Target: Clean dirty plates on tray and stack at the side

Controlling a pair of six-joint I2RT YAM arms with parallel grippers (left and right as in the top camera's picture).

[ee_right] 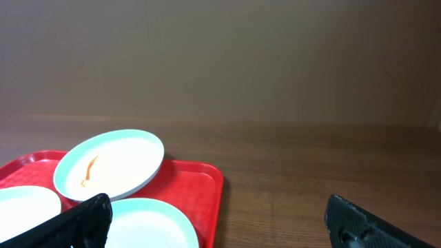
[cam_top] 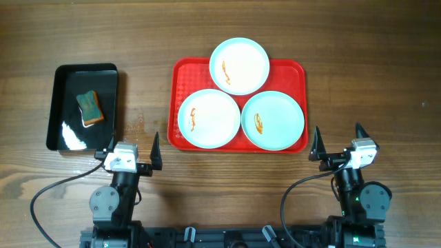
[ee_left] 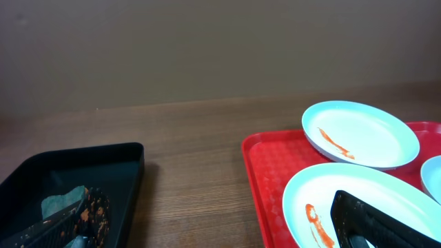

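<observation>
Three round pale plates lie on the red tray (cam_top: 289, 70). The back plate (cam_top: 239, 65) overhangs the tray's far rim, and the front left plate (cam_top: 209, 118) and front right plate (cam_top: 273, 120) sit side by side; each carries an orange-red smear. My left gripper (cam_top: 132, 147) stands open near the table's front edge, left of the tray, with nothing between its fingers. Right of the tray's front corner, my right gripper (cam_top: 339, 139) is open and empty as well. The left wrist view shows the smeared front left plate (ee_left: 324, 200) and back plate (ee_left: 362, 134); the right wrist view shows the back plate (ee_right: 110, 164).
A glossy black tray (cam_top: 69, 131) lies at the left and holds a green and tan sponge (cam_top: 89, 108). Bare wooden table lies between the two trays and to the right of the red tray.
</observation>
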